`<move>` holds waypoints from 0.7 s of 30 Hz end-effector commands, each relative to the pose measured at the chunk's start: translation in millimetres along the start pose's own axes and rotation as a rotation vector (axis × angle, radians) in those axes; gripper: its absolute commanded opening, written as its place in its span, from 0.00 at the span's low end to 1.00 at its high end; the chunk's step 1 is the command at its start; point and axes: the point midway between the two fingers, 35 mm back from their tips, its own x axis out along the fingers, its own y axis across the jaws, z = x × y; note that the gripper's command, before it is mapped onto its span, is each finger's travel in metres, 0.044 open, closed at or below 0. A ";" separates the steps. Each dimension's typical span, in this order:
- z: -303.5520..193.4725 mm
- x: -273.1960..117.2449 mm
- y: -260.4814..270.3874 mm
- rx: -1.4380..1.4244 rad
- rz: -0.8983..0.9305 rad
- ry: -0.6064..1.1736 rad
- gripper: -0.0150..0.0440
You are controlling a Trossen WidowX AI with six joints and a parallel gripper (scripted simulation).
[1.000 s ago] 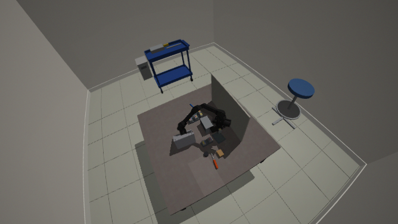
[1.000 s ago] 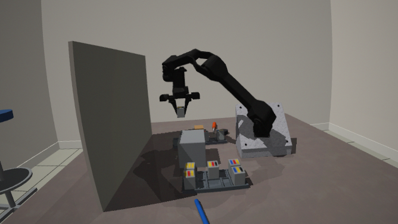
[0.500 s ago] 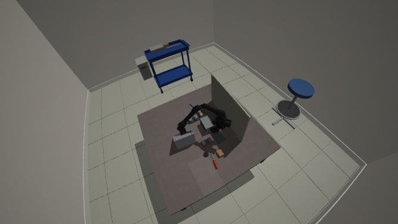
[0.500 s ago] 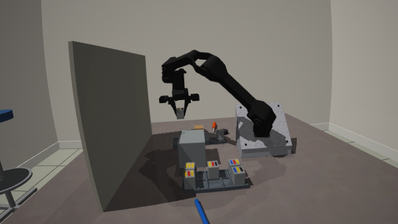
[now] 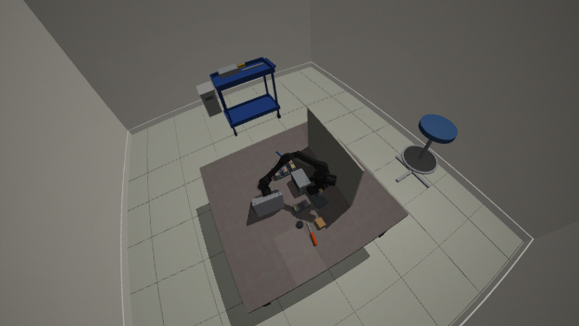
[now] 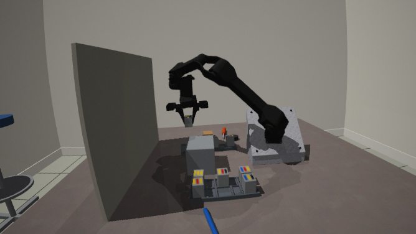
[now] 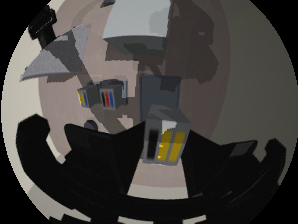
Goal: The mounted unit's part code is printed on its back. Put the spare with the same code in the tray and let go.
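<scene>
Spare point(image 5: 321, 191) point(image 6: 188, 121) point(image 7: 166, 137) with black and yellow stripes sits pinched between the gripper's point(image 5: 319, 188) point(image 6: 188, 119) point(image 7: 165, 144) fingers, the dark tray point(image 5: 319, 200) point(image 6: 184, 149) point(image 7: 160, 92) lying lower than them.

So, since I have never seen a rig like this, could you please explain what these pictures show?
The machine is one black jointed arm ending in a two-fingered black gripper. The top picture looks down on the whole room, the exterior one looks across the table, and the wrist one looks out past the fingers. On the brownish table stand a grey box, an upright grey panel and an orange-handled tool. Held above the table is a small grey block with black and yellow stripes.
</scene>
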 end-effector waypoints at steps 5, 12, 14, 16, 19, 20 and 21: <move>-0.1 7.7 -1.2 0.005 -0.005 -0.005 0.25; -0.3 13.9 -1.8 0.005 -0.005 -0.004 0.25; -0.3 15.7 -1.9 0.005 -0.005 -0.004 0.25; -0.4 17.4 -2.1 0.005 -0.005 -0.004 0.25; -0.5 20.0 -2.3 0.005 -0.005 -0.004 0.25; -0.5 20.9 -2.3 0.005 -0.005 -0.004 0.25; -0.5 21.8 -2.4 0.005 -0.005 -0.004 0.25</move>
